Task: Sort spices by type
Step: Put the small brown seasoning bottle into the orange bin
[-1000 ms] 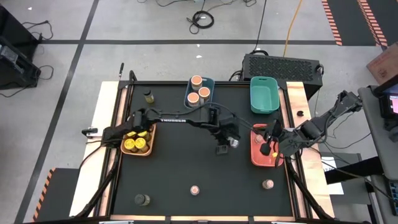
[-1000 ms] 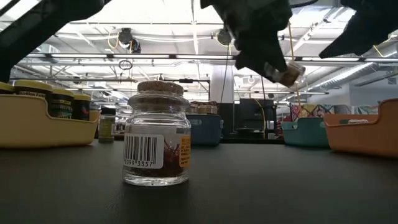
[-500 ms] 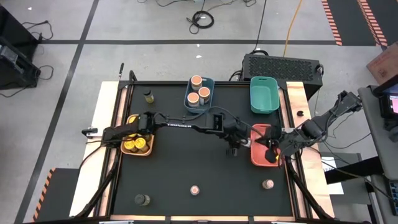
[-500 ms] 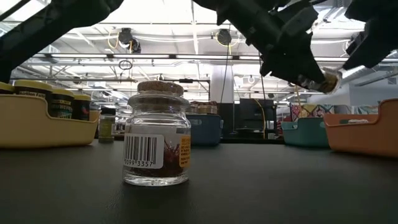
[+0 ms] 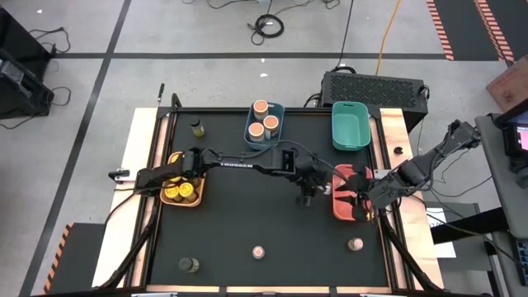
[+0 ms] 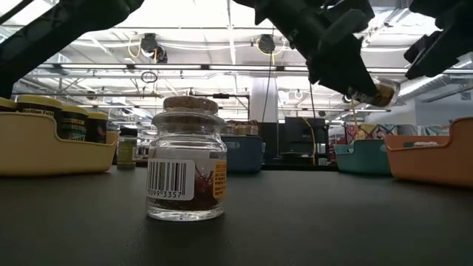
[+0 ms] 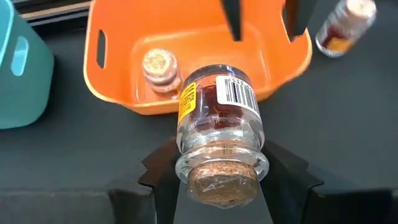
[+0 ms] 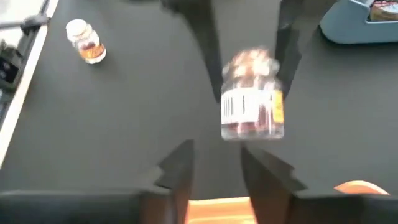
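Small clear jar (image 7: 217, 118) with cork stopper, barcode label and reddish contents, clamped tilted in left hand (image 7: 219, 177) just above orange bin (image 7: 118, 93) holding one cork-topped jar (image 7: 160, 70); right hand (image 8: 214, 168) partly open, gripping nothing, over the bin's far side; three peach-topped jars (image 5: 264, 120) in blue bin (image 5: 250, 132).
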Motion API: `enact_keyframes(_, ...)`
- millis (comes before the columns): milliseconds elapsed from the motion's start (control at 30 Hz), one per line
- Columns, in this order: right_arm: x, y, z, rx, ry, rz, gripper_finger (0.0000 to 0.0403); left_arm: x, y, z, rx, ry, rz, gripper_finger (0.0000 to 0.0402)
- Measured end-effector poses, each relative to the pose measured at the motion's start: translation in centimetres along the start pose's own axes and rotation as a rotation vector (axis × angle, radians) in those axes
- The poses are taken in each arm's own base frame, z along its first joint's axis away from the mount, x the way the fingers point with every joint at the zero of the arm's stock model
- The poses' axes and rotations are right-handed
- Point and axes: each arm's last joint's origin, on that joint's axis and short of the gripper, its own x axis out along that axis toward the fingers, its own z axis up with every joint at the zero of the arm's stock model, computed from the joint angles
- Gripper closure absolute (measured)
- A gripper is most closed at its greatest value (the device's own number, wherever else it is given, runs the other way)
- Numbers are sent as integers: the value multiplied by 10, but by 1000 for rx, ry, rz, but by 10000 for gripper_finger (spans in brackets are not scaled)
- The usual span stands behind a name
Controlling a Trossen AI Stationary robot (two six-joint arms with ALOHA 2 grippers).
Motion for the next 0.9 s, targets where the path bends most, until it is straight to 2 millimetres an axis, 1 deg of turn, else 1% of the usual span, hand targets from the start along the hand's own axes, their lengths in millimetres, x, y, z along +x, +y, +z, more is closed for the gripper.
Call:
enact_keyframes(67,2,1,0,-30,6,-3,240,-5,5,2,32,-21,-24,221)
enact_keyframes(200,4,2,1,-83,-18,-46,165,-23,20,4,50,-47,-123,221)
enact_keyframes(267,4,2,4,-89,-65,-87,137,-25,26,-1,30,-22,-148,221)
enact_keyframes(367,5,0,9,-121,-141,-165,108,-25,31,-8,4,30,-155,221)
enact_keyframes(433,5,-1,11,-129,-172,-202,97,-25,31,-9,0,45,-159,221)
enact_keyframes(533,5,-1,11,-127,-171,-202,88,-25,29,-8,1,39,-160,221)
enact_keyframes(667,7,2,12,-118,-174,-192,85,-29,30,-2,-15,-10,-162,221)
enact_keyframes(767,12,6,13,-145,-172,-193,85,-30,31,1,-10,-38,-157,221)
enact_keyframes(900,20,9,15,-166,-189,-250,85,-30,31,2,2,-50,-163,221)
